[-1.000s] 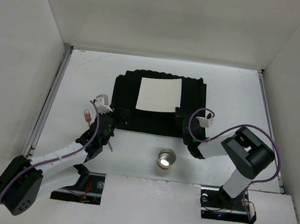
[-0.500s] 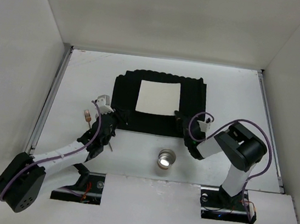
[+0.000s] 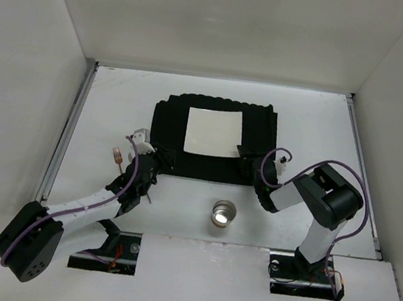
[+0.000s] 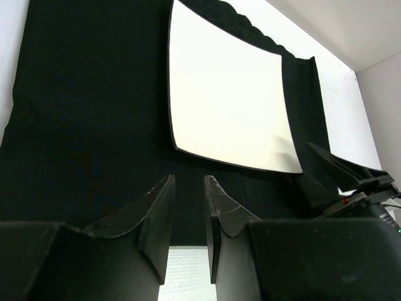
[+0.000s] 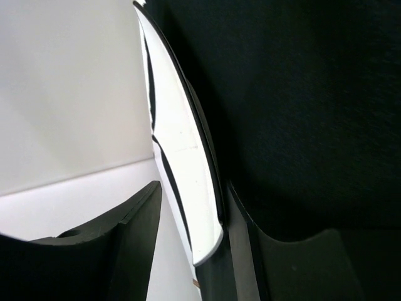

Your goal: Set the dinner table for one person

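The white dinner table [image 3: 118, 102] carries a black ribbed placemat [image 3: 168, 120] with a white square plate [image 3: 214, 130] on it. My right gripper [image 3: 245, 160] is at the plate's near right corner. In the right wrist view the gripper [image 5: 193, 188] is open. The plate's rim [image 5: 175, 144] stands between the jaws, against the right finger and clear of the left one, with the placemat [image 5: 301, 94] beyond. My left gripper [image 3: 159, 158] hovers at the mat's near left edge. Its jaws [image 4: 189, 182] are narrowly open and empty, facing the plate [image 4: 225, 100].
A round metal cup [image 3: 223, 213] stands on the table in front of the mat, between the two arms. A thin copper-coloured utensil [image 3: 117, 156] lies left of my left arm. Metal rails [image 3: 66, 133] run along the table's sides, with white walls around.
My right gripper's jaws have spread apart from fully shut. The right arm has shifted a little; the left gripper has barely moved.
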